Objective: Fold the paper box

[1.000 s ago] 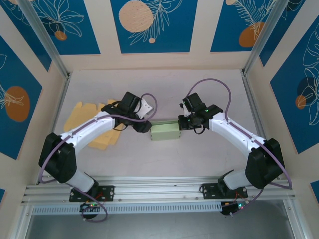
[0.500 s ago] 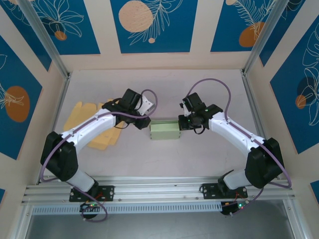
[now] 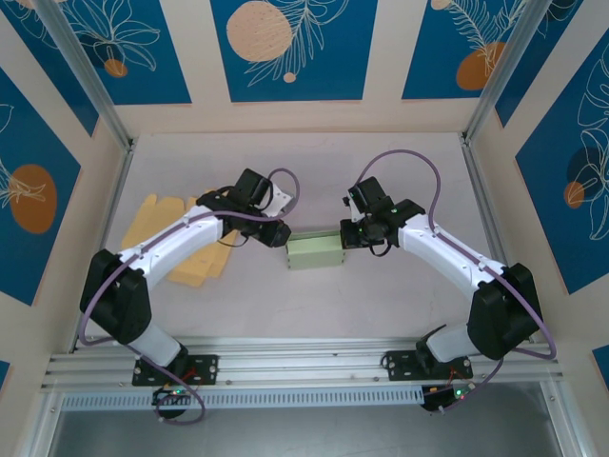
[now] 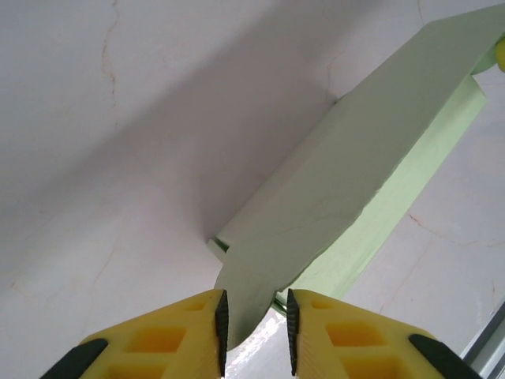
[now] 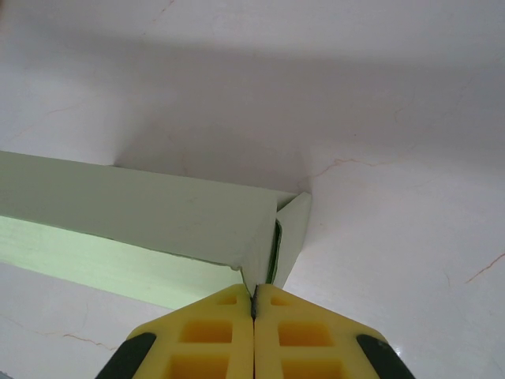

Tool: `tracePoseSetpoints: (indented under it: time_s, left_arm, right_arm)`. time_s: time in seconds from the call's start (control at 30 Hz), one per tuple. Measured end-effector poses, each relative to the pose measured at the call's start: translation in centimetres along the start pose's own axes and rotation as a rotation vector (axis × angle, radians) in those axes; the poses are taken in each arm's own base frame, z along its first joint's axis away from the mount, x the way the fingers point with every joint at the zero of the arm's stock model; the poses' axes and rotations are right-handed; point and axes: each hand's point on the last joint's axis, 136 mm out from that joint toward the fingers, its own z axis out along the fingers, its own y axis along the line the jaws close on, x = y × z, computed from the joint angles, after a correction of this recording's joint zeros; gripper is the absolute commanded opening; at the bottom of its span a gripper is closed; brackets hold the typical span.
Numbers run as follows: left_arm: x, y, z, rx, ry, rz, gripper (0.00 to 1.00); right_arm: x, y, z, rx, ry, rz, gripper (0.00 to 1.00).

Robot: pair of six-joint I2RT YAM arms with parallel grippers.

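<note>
Pale green paper box (image 3: 315, 251) is lying about the middle of the grey table surface (image 3: 400, 171), long side running left to right, with one arm at each end.

Left gripper (image 4: 254, 316): the yellow fingers (image 4: 177, 332) are standing slightly apart, leaving a narrow gap. The tip of a loose green flap is hanging in that gap, facing the camera. The flap is rising from the box's left end. It cannot be told whether the pads are pressing on the paper.

Right gripper (image 5: 254, 304): the jaws are clenched with the pads meeting, and they are pinching the folded corner at the box's right end, where a small triangular flap is sticking out beside the end wall.

Flat yellow paper sheets (image 3: 157, 221) are lying near the left edge of the surface, partly under the left arm and well apart from the box.
</note>
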Motion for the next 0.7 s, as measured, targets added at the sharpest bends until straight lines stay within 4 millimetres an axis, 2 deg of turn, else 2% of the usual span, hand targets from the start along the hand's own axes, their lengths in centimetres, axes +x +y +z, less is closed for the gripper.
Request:
tracePoseSetpoints:
  time_s: [0.17,0.37,0.6,0.7]
  left_arm:
    - [0.2,0.0,0.0,-0.001,0.018,-0.019,0.25]
    - [1.0,0.2,0.5,-0.003,0.056,-0.038,0.30]
    - [1.5,0.1,0.5,0.002,0.073,-0.054,0.21]
    - [1.4,-0.4,0.5,0.030,0.071,-0.063,0.20]
  right_arm:
    - [0.0,0.0,0.0,0.000,0.000,0.000,0.08]
    - [0.0,0.0,0.1,0.000,0.000,0.000,0.08]
    - [0.0,0.0,0.1,0.000,0.000,0.000,0.08]
    - [-0.1,0.0,0.1,0.000,0.000,0.000,0.08]
